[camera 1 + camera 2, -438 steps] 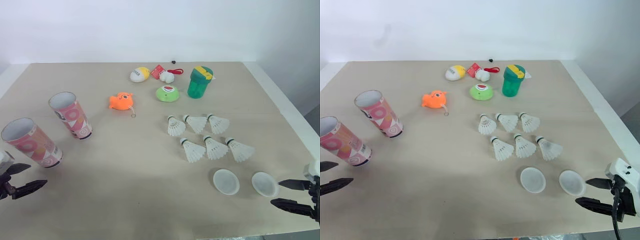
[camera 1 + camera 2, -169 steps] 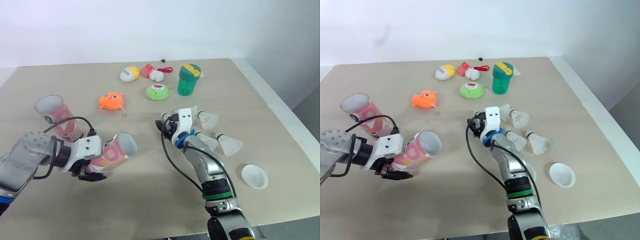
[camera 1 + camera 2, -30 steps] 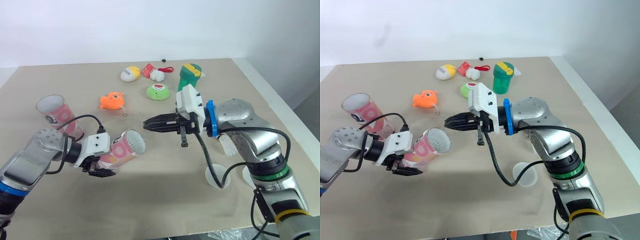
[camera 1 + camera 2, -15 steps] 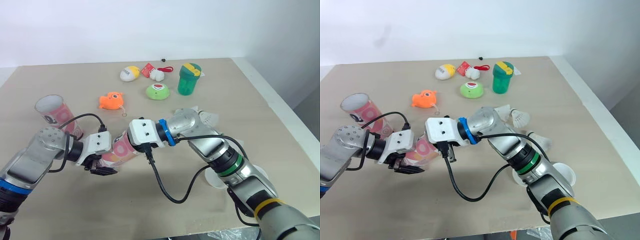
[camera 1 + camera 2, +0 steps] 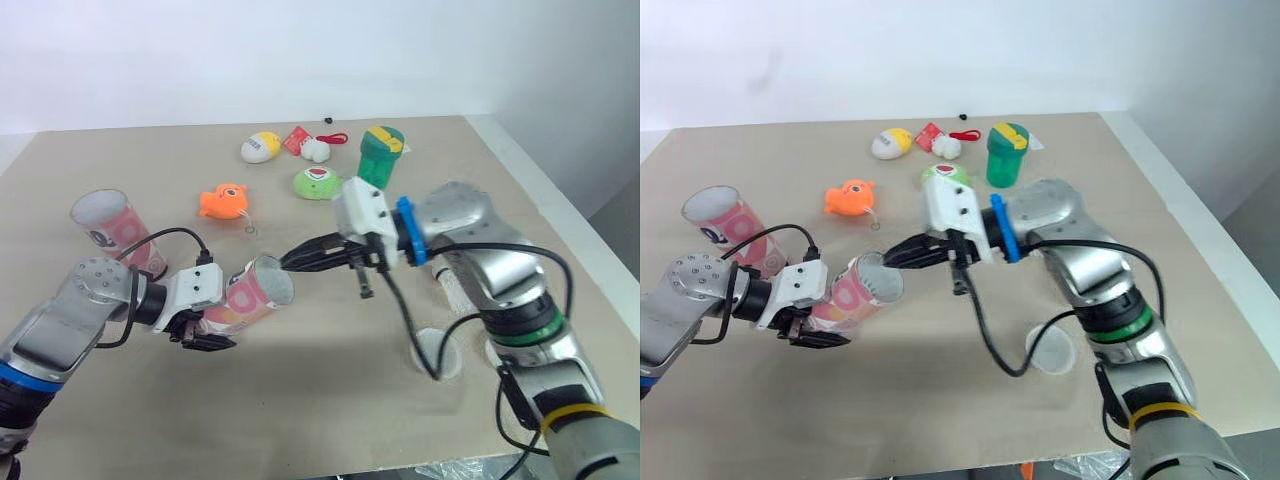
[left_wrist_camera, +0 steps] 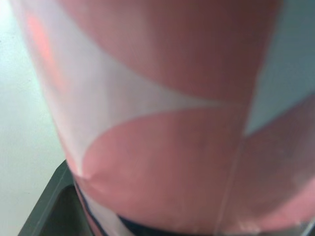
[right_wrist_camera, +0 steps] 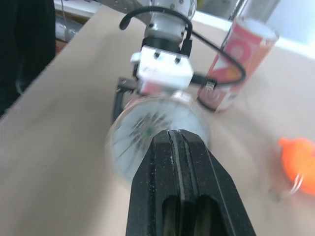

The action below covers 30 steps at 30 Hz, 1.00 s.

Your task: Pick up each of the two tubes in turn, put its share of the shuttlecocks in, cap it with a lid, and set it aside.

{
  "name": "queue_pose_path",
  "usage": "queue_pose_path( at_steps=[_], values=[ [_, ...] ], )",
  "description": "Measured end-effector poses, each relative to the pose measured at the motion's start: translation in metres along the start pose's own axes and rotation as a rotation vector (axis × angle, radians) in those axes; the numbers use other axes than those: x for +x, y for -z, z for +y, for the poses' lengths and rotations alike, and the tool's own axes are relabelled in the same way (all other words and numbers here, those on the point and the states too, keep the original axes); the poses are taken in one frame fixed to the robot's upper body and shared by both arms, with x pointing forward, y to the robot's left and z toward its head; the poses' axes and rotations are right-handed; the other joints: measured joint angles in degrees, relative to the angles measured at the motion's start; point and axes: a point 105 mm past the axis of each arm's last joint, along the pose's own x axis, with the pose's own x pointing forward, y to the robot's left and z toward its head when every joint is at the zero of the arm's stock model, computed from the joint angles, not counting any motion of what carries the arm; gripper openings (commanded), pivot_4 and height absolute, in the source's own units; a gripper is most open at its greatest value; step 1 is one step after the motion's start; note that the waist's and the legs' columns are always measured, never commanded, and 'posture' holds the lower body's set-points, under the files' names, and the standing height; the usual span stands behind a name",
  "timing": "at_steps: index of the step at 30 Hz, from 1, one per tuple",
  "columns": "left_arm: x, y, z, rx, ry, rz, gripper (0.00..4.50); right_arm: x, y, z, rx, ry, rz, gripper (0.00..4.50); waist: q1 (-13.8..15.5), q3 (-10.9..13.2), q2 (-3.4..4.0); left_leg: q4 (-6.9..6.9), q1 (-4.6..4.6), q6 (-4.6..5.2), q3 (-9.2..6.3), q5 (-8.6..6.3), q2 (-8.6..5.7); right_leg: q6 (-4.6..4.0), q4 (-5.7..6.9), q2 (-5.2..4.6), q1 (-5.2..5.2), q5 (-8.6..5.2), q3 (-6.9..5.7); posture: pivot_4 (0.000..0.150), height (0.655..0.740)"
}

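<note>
One half-second on: right gripper (image 5: pixel 292 263) outside tube (image 5: pixel 248 298) mouth.

Tan table (image 5: pixel 300 400): tube (image 5: pixel 112 230), orange toy (image 5: pixel 224 202), lid (image 5: pixel 1052 350)

Silver-grey arms (image 5: pixel 492 268), white wrist housings (image 5: pixel 362 214), blue and green rings (image 5: pixel 405 232), black cables (image 5: pixel 418 335), black jaws
</note>
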Motion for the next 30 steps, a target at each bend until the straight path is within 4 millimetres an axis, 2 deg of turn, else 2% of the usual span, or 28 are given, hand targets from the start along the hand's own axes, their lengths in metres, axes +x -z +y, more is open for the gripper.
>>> queue_pose_path(
  at_steps=[1,4,5,6,8,10,11,13,14,16,17,18,19,22,23,25,30],
  values=[
    [0.001,0.0,0.0,-0.001,0.0,-0.004,3.28,-0.001,0.0,0.0,0.005,0.001,-0.001,0.03,0.0,0.0,0.0,0.0,-0.01,0.0,0.0,0.0,-0.01,0.01,0.0,-0.01,0.01,-0.01,0.0,0.15,0.74],
    [0.008,-0.015,0.0,-0.019,0.006,-0.113,3.28,-0.028,0.005,0.005,0.076,0.041,0.034,0.03,0.3,0.0,-0.01,0.08,-0.13,0.0,-0.03,0.0,-0.03,0.08,-0.04,-0.04,-0.01,-0.01,-0.05,0.15,0.74],
    [0.011,-0.033,0.004,-0.014,-0.017,-0.212,3.28,-0.052,0.014,0.009,0.136,0.084,0.1,0.51,0.5,0.0,-0.02,0.14,-0.24,0.0,-0.07,0.0,-0.08,0.14,-0.08,-0.1,-0.04,0.0,-0.08,0.15,0.74],
    [0.011,-0.034,0.004,-0.013,-0.018,-0.216,3.28,-0.053,0.015,0.009,0.139,0.086,0.103,0.51,0.5,0.0,-0.02,0.14,-0.25,0.0,-0.07,0.0,-0.1,0.15,-0.08,-0.1,-0.04,0.0,-0.08,0.15,0.74],
    [0.015,-0.049,0.008,0.0,-0.06,-0.289,3.28,-0.08,0.029,0.019,0.211,0.118,0.2,1.35,0.4,0.0,-0.04,0.14,-0.25,0.04,-0.05,-0.02,-0.11,0.19,-0.11,-0.1,-0.05,0.0,-0.01,0.15,0.74],
    [0.022,-0.053,0.008,-0.008,-0.08,-0.33,3.28,-0.095,0.039,0.029,0.266,0.126,0.258,2.03,0.2,0.0,-0.04,0.13,-0.24,0.12,-0.04,-0.07,-0.11,0.18,-0.12,-0.09,-0.05,-0.01,0.03,0.15,0.74],
    [0.026,-0.057,0.008,-0.012,-0.095,-0.368,3.28,-0.102,0.046,0.036,0.3,0.128,0.284,2.57,0.2,0.0,-0.03,0.13,-0.22,0.18,-0.04,-0.11,-0.11,0.17,-0.12,-0.08,-0.05,-0.01,0.04,0.15,0.74],
    [0.036,-0.064,0.006,-0.021,-0.118,-0.442,3.28,-0.107,0.055,0.046,0.352,0.117,0.301,3.53,0.0,0.1,-0.04,0.15,-0.21,0.21,-0.04,-0.12,-0.09,0.15,-0.09,-0.05,-0.04,0.0,0.06,0.15,0.74],
    [0.04,-0.068,0.006,-0.023,-0.13,-0.48,3.28,-0.109,0.058,0.052,0.365,0.108,0.312,3.7,-0.1,0.0,-0.04,0.17,-0.2,0.21,-0.04,-0.12,-0.08,0.14,-0.1,-0.02,-0.04,0.04,0.08,0.15,0.74],
    [0.048,-0.076,0.007,-0.04,-0.163,-0.566,3.28,-0.114,0.068,0.063,0.392,0.095,0.359,4.46,0.2,0.0,-0.01,0.17,-0.01,0.22,-0.05,-0.12,-0.12,0.17,-0.08,-0.05,0.18,0.02,0.06,0.15,0.74],
    [0.05,-0.077,0.007,-0.048,-0.17,-0.583,3.28,-0.115,0.071,0.065,0.399,0.095,0.368,4.46,0.2,0.1,-0.03,0.17,0.05,0.22,-0.05,-0.12,-0.12,0.17,-0.09,-0.05,0.25,0.02,0.06,0.15,0.74],
    [0.063,-0.075,0.007,-0.083,-0.208,-0.645,3.28,-0.123,0.086,0.072,0.373,0.101,0.452,4.46,0.2,0.1,-0.07,0.19,0.19,0.21,-0.03,-0.12,-0.12,0.21,-0.11,-0.06,0.42,0.04,0.08,0.15,0.74],
    [0.068,-0.073,0.008,-0.097,-0.223,-0.662,3.28,-0.128,0.093,0.073,0.363,0.109,0.492,4.46,0.1,0.1,-0.06,0.22,0.33,0.21,0.06,-0.12,-0.15,0.27,-0.13,-0.07,0.53,0.09,0.17,0.15,0.74],
    [0.078,-0.062,0.008,-0.145,-0.234,-0.665,3.28,-0.135,0.107,0.074,0.351,0.125,0.547,4.46,-0.1,0.1,-0.06,0.25,0.39,0.21,0.15,-0.08,-0.15,0.3,-0.13,-0.06,0.52,0.22,0.25,0.15,0.74],
    [0.085,-0.055,0.013,-0.169,-0.263,-0.68,3.28,-0.137,0.12,0.07,0.301,0.147,0.59,4.46,-0.1,0.1,-0.08,0.26,0.53,0.23,0.14,-0.05,-0.14,0.29,-0.14,-0.04,0.64,0.27,0.26,0.15,0.74],
    [0.096,-0.048,0.017,-0.212,-0.291,-0.702,3.28,-0.133,0.137,0.068,0.293,0.169,0.593,4.46,-0.1,0.1,-0.1,0.28,0.52,0.12,0.15,0.02,-0.15,0.24,-0.15,-0.04,0.63,0.3,0.27,0.15,0.74],
    [0.104,-0.044,0.019,-0.207,-0.319,-0.732,3.28,-0.121,0.149,0.061,0.286,0.183,0.558,4.46,0.0,0.1,-0.03,0.27,0.47,0.11,0.16,0.05,-0.18,0.38,-0.15,-0.04,0.61,0.39,0.35,0.15,0.74]
  ],
)
